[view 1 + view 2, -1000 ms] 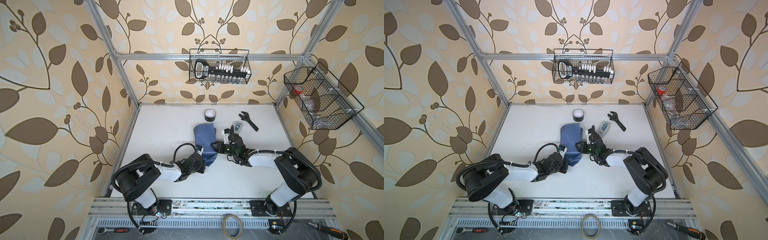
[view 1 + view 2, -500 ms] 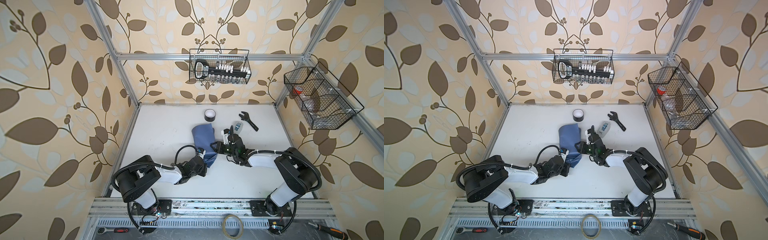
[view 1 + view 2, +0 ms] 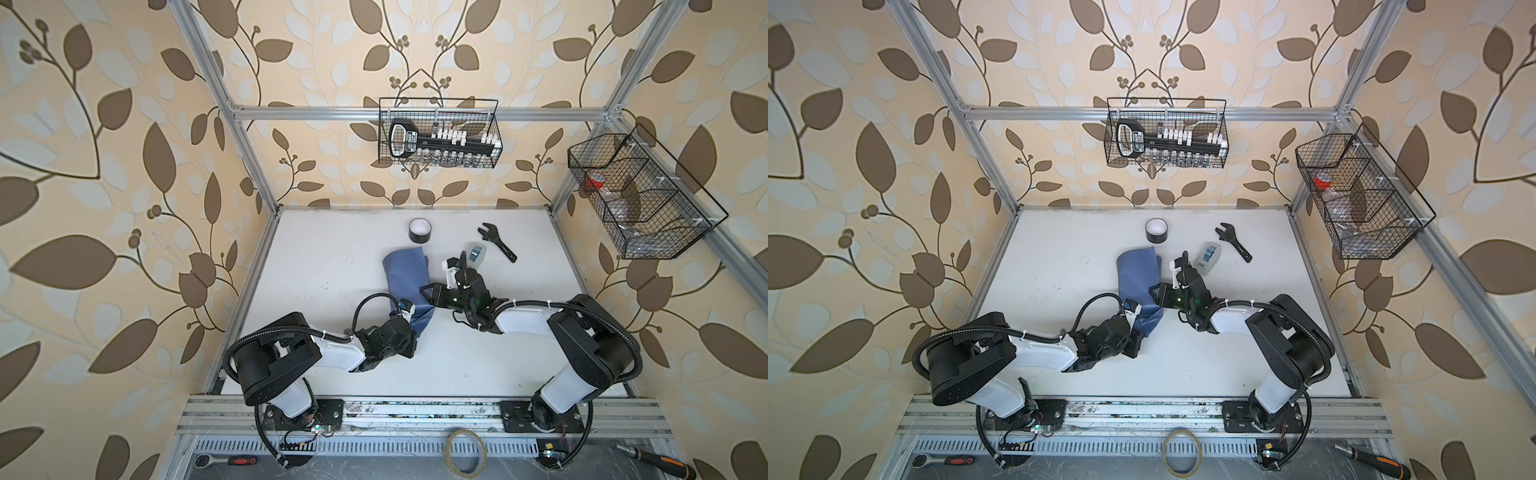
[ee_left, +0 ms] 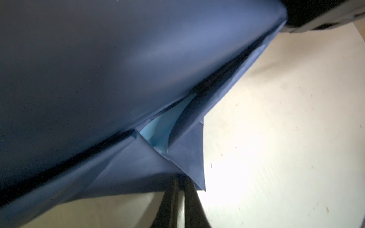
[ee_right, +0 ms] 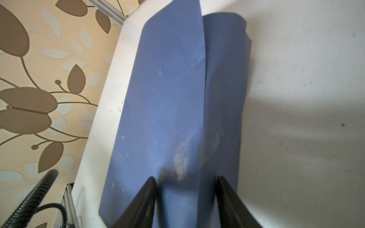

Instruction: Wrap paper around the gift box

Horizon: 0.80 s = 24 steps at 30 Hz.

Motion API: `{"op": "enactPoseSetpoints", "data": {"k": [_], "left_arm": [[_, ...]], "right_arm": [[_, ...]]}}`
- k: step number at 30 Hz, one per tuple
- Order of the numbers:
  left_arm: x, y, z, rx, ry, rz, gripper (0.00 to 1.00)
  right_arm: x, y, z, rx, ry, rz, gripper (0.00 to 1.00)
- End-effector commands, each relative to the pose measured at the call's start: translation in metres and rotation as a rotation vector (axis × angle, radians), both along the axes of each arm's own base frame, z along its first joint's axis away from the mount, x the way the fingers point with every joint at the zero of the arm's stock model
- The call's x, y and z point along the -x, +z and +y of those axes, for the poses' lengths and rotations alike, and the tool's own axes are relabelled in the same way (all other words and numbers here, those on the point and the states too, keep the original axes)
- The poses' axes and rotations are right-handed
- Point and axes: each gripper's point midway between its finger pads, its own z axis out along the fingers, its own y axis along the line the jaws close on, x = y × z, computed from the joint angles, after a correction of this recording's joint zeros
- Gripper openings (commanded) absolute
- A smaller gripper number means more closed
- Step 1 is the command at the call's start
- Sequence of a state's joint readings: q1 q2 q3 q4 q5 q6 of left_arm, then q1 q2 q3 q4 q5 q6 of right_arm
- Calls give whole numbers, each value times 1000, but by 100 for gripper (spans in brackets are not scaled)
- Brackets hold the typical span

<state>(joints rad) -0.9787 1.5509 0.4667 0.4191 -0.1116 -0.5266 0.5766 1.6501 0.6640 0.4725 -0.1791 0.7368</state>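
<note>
- Left claw (image 4: 180,189): pinched almost shut on the end flap of the paper (image 3: 405,274), right at its tips. A loose light-blue pocket gapes just beyond, so I judge the flap needs pulling taut before creasing.
- Between the claws: the paper lies as a folded slate-blue bundle on the desk (image 3: 332,257). The gift box is hidden, presumably inside.
- Right claw (image 5: 185,177): jaws half spread, tips resting on the bundle, clamping nothing. It should press firmly so nothing slides.
</note>
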Motion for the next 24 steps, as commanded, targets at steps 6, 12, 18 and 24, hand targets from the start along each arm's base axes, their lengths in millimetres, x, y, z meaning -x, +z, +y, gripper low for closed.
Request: {"op": "enactPoseSetpoints", "data": {"k": [6,12,18,24], "left_arm": [[-1,33,18,-34,44,-59,19],[-6,75,31,-19,72,-133,28],[-2,96,31,-57,-25,-208,35],[3,101,7,-135,-247,-299,44]], "right_arm": [[17,-29,-5,71,15,90,50],[12,-17,-5,62,15,69,50],[1,15,-9,40,12,16,54],[-1,53,-26,37,-10,-47,60]]}}
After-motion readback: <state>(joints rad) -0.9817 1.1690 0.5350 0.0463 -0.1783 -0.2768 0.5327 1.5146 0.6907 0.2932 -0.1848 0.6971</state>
